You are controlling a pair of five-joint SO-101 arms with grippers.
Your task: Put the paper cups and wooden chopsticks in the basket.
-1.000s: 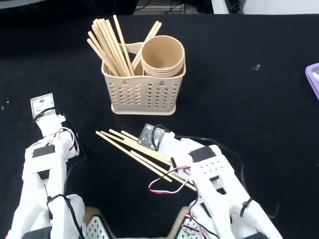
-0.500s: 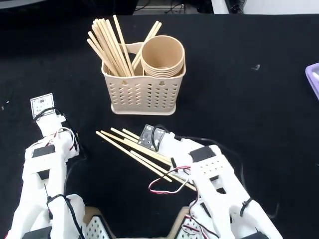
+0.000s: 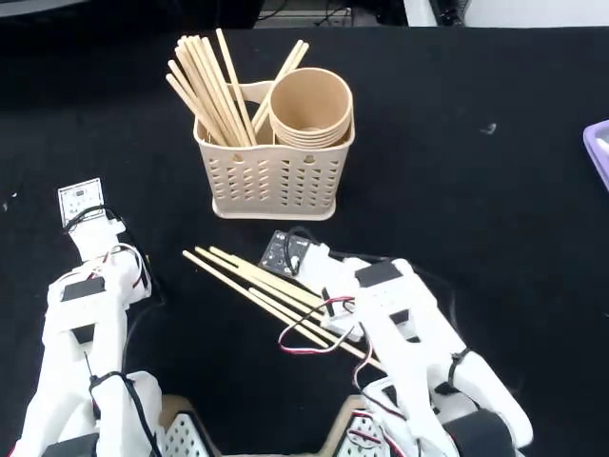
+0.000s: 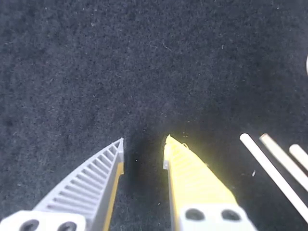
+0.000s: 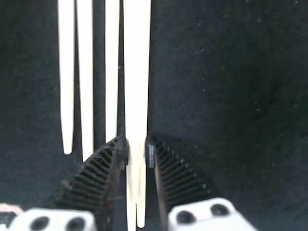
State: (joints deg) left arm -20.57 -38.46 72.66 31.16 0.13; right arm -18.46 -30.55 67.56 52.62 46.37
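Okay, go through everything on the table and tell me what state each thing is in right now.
basket: upright, partly filled.
paper cups: stacked, inside the basket.
standing chopsticks: on end in the basket.
gripped chopsticks: a pair, pinched between the jaws.
loose chopsticks: lying on the table, ungripped.
right gripper: shut on the gripped chopsticks.
left gripper: open, holding nothing.
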